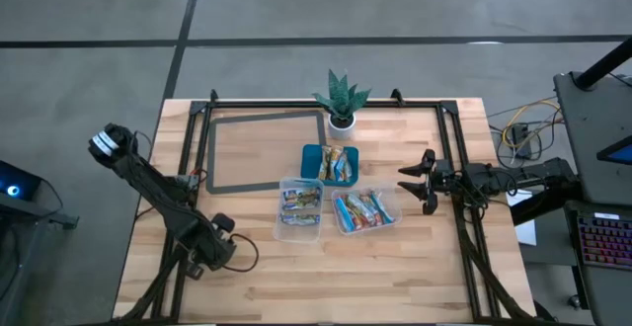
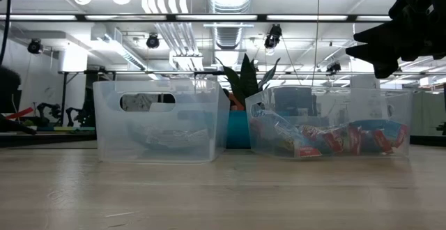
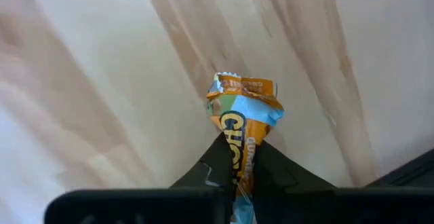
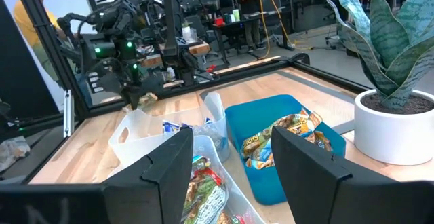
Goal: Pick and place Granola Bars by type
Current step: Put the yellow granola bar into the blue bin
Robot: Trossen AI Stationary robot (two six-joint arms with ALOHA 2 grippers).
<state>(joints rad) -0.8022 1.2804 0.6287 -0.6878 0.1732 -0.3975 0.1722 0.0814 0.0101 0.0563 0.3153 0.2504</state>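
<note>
Left wrist view: left hand (image 3: 237,176) (low over table (image 3: 102,81)) pinching granola bar (image 3: 243,108).

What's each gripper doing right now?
Left gripper: shut on an orange-and-blue granola bar.
Right gripper: open, empty, beside the tubs.

1. Two robot arms are seen, each ending in one gripper: the left gripper (image 1: 219,254) and the right gripper (image 1: 413,182).
2. Two clear plastic tubs are counted: the left tub (image 1: 301,229) and the right tub (image 1: 389,200).
3. One teal tray (image 1: 310,158) is seen.
4. One potted plant (image 1: 341,99) is counted.
5. One dark rectangular frame (image 1: 210,153) is laid on the one wooden table (image 1: 346,277).
6. One granola bar (image 3: 243,113) is pinched in the left gripper; the granola bars (image 1: 363,210) in the tubs and tray are piled too closely for an exact count.
</note>
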